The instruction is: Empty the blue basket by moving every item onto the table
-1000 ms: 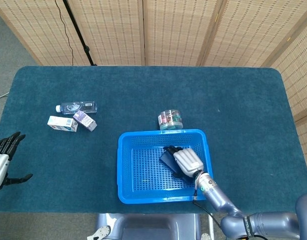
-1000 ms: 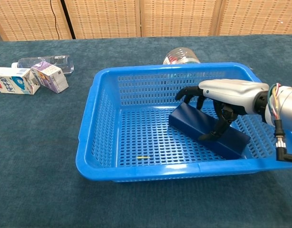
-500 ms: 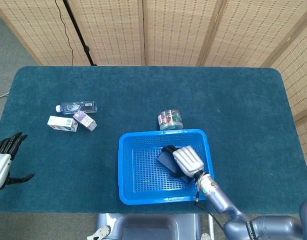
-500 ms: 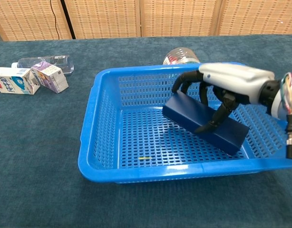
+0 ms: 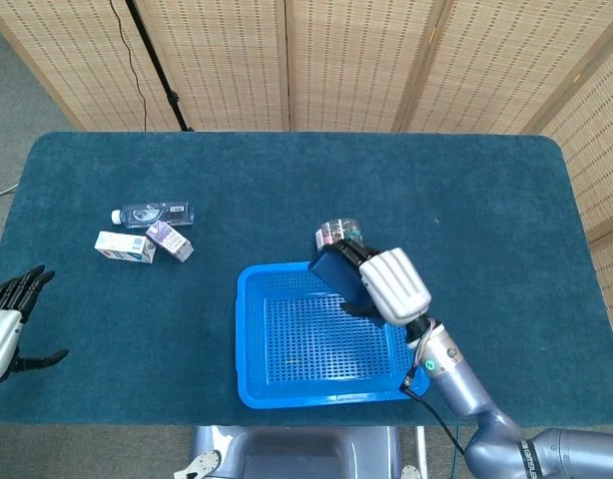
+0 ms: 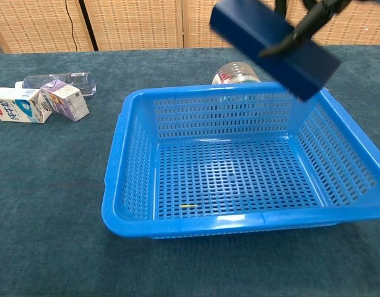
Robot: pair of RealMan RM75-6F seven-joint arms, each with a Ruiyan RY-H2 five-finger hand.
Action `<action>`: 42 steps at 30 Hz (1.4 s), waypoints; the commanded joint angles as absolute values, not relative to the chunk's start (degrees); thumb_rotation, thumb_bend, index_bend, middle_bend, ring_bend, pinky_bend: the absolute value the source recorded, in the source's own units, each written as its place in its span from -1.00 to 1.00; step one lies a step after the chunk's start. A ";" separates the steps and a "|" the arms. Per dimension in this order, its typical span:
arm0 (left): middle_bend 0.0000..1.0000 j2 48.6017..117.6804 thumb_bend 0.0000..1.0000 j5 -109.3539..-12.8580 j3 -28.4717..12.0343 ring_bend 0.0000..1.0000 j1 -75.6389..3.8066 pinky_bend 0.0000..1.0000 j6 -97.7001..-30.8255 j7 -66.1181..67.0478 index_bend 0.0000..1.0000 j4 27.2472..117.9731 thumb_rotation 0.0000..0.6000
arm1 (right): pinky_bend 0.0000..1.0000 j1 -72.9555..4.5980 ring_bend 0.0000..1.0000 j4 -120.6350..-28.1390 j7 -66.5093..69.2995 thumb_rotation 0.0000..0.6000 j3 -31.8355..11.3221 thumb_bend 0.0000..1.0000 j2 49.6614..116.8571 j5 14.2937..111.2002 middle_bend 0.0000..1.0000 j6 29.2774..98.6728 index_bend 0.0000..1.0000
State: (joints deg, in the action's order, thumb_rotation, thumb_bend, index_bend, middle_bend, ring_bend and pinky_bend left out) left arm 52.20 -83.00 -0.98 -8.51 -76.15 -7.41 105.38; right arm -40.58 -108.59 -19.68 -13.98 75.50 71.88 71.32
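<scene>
My right hand (image 5: pixel 391 284) grips a dark blue box (image 6: pixel 270 46) and holds it in the air above the far right part of the blue basket (image 6: pixel 125 167). In the chest view only the fingers (image 6: pixel 301 25) show around the box at the top edge. The box (image 5: pixel 333 267) shows beside the hand in the head view. The basket (image 5: pixel 249 329) holds nothing but a tiny yellow scrap (image 6: pixel 186 206) on its floor. My left hand (image 5: pixel 5 324) rests open at the table's left front edge, far from the basket.
A clear jar (image 5: pixel 339 238) lies just behind the basket, also in the chest view as the jar (image 6: pixel 235 73). At the far left lie a water bottle (image 5: pixel 153 214), a white carton (image 5: pixel 125 246) and a purple carton (image 5: pixel 170 240). Wicker screens stand behind the table.
My right hand has lifted the dark blue box from the basket floor up above the far rim. The left hand has stayed put.
</scene>
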 commanded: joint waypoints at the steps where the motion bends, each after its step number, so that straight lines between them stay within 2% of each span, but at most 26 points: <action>1: -1.00 52.16 -0.93 -82.98 -0.98 -1.00 -8.51 -1.00 -76.15 -7.49 -1.00 105.35 1.00 | 0.58 -42.89 0.23 -96.33 -22.22 1.00 -18.93 0.58 72.78 62.18 0.09 67.78 -0.11; 7: -1.00 52.29 -0.94 -82.66 -1.03 -1.00 -8.61 -1.00 -75.93 -7.04 -1.00 105.39 1.00 | 0.58 -43.96 0.23 -84.63 -19.69 1.00 -17.78 0.59 73.78 59.90 0.09 61.66 -0.11; 14: -1.00 53.08 -0.93 -81.21 -1.36 -1.00 -9.12 -1.00 -75.09 -4.92 -1.00 105.65 1.00 | 0.58 -45.51 0.22 -63.89 -13.17 1.00 -15.07 0.59 80.40 57.04 0.08 49.75 -0.13; 19: -1.00 53.53 -0.94 -79.68 -1.68 -1.00 -9.68 -1.00 -74.05 -3.23 -1.00 105.82 1.00 | 0.56 -45.83 0.15 -57.84 -6.40 1.00 -14.40 0.59 83.87 58.43 0.03 44.70 -0.20; 21: -1.00 53.64 -0.94 -79.26 -1.76 -1.00 -9.77 -1.00 -73.92 -2.68 -1.00 105.95 1.00 | 0.46 -46.11 -0.04 -56.27 -4.24 1.00 -13.11 0.34 84.26 60.61 -0.17 42.09 -0.42; 22: -1.00 53.77 -0.93 -79.12 -1.78 -1.00 -9.78 -1.00 -73.91 -2.47 -1.00 105.95 1.00 | 0.26 -46.46 -0.28 -55.40 -4.60 1.00 -12.06 0.00 84.33 61.74 -0.39 40.71 -0.65; 23: -1.00 53.85 -0.93 -79.01 -1.80 -1.00 -9.79 -1.00 -73.91 -2.28 -1.00 105.92 1.00 | 0.00 -46.65 -0.55 -54.97 -5.06 1.00 -11.63 -0.45 84.45 62.33 -0.64 40.44 -0.86; 24: -1.00 53.92 -0.93 -78.87 -1.84 -1.00 -9.82 -1.00 -73.89 -2.10 -1.00 105.90 1.00 | -0.18 -46.74 -0.72 -54.93 -5.28 1.00 -11.53 -0.69 84.54 62.68 -0.79 40.59 -0.95; 25: -1.00 53.98 -0.93 -78.74 -1.86 -1.00 -9.86 -1.00 -73.82 -1.95 -1.00 105.90 1.00 | -0.38 -46.75 -0.89 -55.26 -5.34 1.00 -11.67 -0.91 84.50 62.91 -0.93 41.05 -1.00; 26: -1.00 54.03 -0.93 -78.64 -1.87 -1.00 -9.89 -1.00 -73.75 -1.86 -1.00 105.91 1.00 | -0.51 -46.68 -0.98 -55.81 -5.39 1.00 -11.85 -0.99 84.32 63.00 -0.99 41.52 -1.00; 29: -1.00 54.07 -0.93 -78.44 -1.92 -1.00 -9.98 -1.00 -73.58 -1.77 -1.00 105.95 1.00 | -0.65 -46.39 -1.00 -58.83 -5.44 1.00 -12.62 -1.00 82.97 63.38 -1.00 43.41 -1.00; 33: -1.00 54.10 -0.94 -78.52 -1.90 -1.00 -9.99 -1.00 -73.63 -1.68 -1.00 105.92 1.00 | -0.67 -45.42 -1.00 -64.78 -6.29 1.00 -13.59 -1.00 79.92 64.30 -1.00 47.31 -1.00; 36: -1.00 54.13 -0.93 -79.70 -1.56 -1.00 -9.26 -1.00 -75.08 -1.71 -1.00 105.91 1.00 | -0.72 -41.37 -1.00 -77.06 -7.63 1.00 -13.22 -1.00 74.16 68.01 -1.00 56.05 -1.00; 38: -1.00 55.14 -0.93 -81.39 -0.89 -1.00 -7.76 -1.00 -77.96 -0.48 -1.00 105.24 1.00 | -0.75 -35.23 -1.00 -85.26 -6.94 1.00 -10.09 -1.00 70.63 74.77 -1.00 66.35 -1.00; 42: -1.00 58.50 -0.93 -82.43 -1.00 -1.00 -4.96 -1.00 -83.89 1.50 -1.00 102.92 1.00 | -0.82 -28.50 -1.00 -87.09 -4.63 1.00 -5.87 -1.00 69.25 82.15 -1.00 76.53 -1.00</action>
